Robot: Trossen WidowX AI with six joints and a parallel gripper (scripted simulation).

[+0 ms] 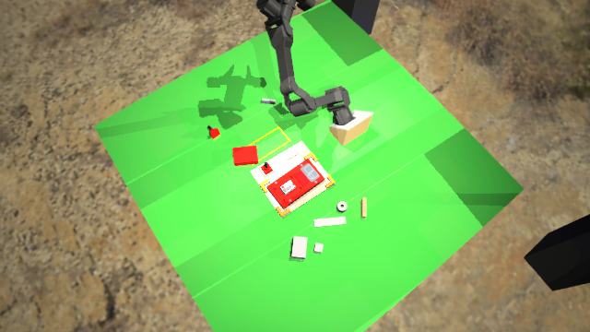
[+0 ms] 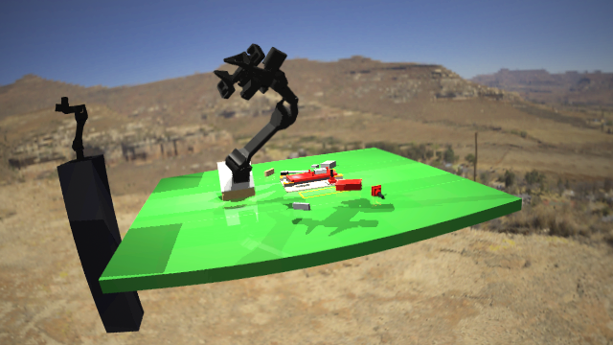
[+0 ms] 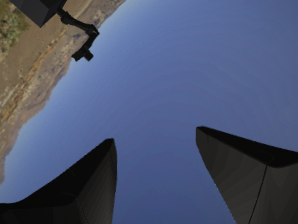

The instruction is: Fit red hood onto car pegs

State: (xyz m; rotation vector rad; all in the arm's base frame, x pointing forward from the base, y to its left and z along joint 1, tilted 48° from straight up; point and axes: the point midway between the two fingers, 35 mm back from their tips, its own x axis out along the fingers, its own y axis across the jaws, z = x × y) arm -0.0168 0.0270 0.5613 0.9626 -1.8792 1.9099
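Dry scrubland and hills all round, blue sky above; a black camera pylon (image 2: 91,225) stands at the table's near-left edge. Green table (image 1: 194,258) carries everything. My arm sits on a pale pedestal (image 1: 364,124) and is reared up high, gripper (image 2: 229,77) well above the deck. Wrist view shows only sky between the two fingers, so the jaws are part open with nothing in them.

Jig (image 1: 276,167) holds the red chassis (image 1: 295,188) mid-table, engine block (image 1: 312,172) seated. Hood (image 1: 245,155) lies flat on the table just beside the jig, on the side away from the pedestal, touching a yellow outline (image 1: 280,130). Pegs too small to make out from here.

Step in hand, as I read it: reach for the hood, not yet begun. My plan:
- swing the wrist down to vertical before descending
- square the jaws to the hood's flat sides, centre on the roof
- widen if the shell needs it
- keep off the small red part (image 1: 266,169) on the jig corner

Loose clutter: another red piece (image 1: 214,133), grey bar (image 1: 268,100), white blocks (image 1: 299,247), washer (image 1: 341,207), wooden dowel (image 1: 364,207). All well apart from the hood.
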